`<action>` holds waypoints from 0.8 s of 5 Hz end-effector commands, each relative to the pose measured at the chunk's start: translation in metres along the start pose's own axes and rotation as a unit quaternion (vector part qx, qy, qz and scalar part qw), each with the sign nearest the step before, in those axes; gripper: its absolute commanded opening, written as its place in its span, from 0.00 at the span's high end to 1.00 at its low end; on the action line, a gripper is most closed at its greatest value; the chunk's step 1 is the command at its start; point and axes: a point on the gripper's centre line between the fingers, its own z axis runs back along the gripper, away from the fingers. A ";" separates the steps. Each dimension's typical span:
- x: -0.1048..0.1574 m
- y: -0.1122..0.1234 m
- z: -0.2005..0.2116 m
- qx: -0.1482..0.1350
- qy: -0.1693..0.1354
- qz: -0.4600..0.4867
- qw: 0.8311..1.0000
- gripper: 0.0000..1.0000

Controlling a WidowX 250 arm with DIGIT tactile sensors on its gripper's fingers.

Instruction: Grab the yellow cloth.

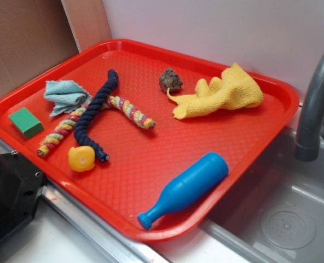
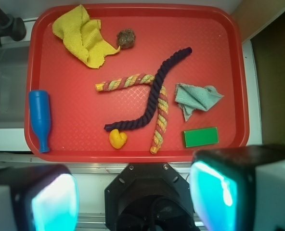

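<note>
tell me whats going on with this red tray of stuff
Nothing is being handled yet. The end effector hangs high over the near edge of the red tray, fingers spread, holding nothing. The yellow cloth lies crumpled and untouched in a far corner next to a brown lump. Ropes, a blue bottle and small toys lie scattered elsewhere.

exterior oblique, wrist overhead — shared tray point(image 1: 151, 230)
</note>
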 end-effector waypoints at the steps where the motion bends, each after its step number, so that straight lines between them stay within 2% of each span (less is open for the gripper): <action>1: 0.000 0.000 0.000 0.000 0.000 0.000 1.000 0.00; 2: 0.047 -0.050 -0.027 0.014 -0.031 -0.127 0.991 0.00; 3: 0.087 -0.074 -0.056 0.032 -0.031 -0.194 0.980 0.00; 4: 0.115 -0.084 -0.092 0.003 -0.041 -0.258 0.965 0.00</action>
